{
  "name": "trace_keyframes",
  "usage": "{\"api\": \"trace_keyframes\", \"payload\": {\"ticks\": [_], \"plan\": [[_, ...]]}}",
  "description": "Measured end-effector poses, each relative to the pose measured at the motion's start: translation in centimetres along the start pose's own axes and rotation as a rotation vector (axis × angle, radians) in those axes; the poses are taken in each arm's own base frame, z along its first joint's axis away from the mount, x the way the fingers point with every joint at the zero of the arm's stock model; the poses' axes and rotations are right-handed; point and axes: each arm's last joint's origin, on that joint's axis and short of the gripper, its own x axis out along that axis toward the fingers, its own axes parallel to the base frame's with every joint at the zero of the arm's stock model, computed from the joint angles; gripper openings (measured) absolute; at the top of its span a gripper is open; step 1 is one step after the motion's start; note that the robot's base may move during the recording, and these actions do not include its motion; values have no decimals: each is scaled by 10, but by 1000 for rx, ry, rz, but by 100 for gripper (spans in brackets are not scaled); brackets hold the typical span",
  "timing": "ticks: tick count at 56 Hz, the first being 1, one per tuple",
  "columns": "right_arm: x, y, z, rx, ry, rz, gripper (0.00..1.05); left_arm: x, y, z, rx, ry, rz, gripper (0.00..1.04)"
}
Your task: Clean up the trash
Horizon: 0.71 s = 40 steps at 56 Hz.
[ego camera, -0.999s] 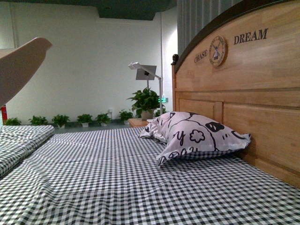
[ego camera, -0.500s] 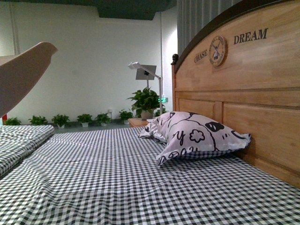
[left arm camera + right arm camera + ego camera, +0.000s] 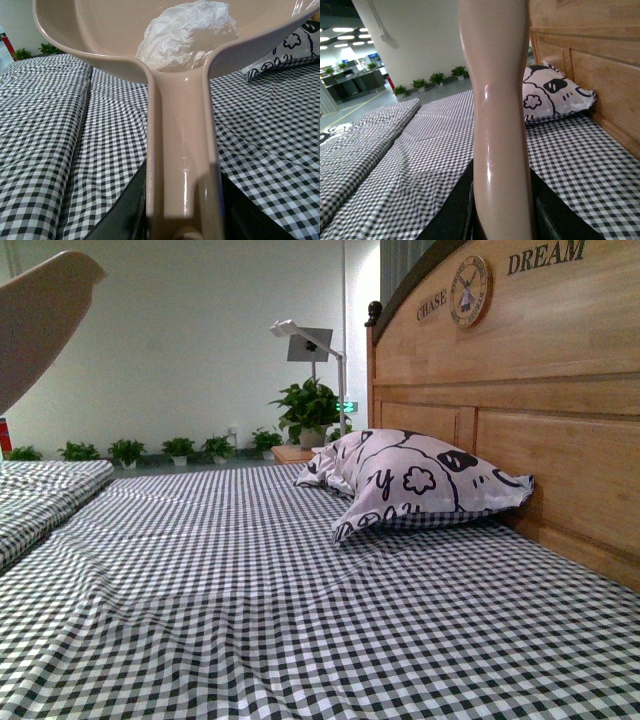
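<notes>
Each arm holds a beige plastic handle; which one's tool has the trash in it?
The left gripper's dustpan: the white crumpled trash sits in its pan. The right wrist view shows only a bare handle, no trash.

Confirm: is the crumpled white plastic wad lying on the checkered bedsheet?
No. In the left wrist view the crumpled white plastic wad sits inside the beige plastic dustpan, raised above the checkered bedsheet.

Even, soft indoor light; front view bright, white back wall (image 3: 200,340) slightly washed out. Black-and-white checked bedsheet (image 3: 300,620) sharp near, softer far off. Left wrist view: glossy beige plastic dustpan handle (image 3: 182,150) shows a vertical glare streak, close and slightly blurred. Right wrist view: similar highlight on smooth beige plastic handle (image 3: 500,125); ceiling lights glow in the distant hall; dark shadow at its base.
</notes>
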Motion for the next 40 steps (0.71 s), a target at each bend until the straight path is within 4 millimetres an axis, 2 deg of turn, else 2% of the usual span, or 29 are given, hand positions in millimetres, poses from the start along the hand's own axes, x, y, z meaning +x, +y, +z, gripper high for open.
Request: {"api": "trace_keyframes", "payload": {"ticks": [40], "plan": [[0,0,0,0,0,0,20,0,0,0,0,0,0,27]]}}
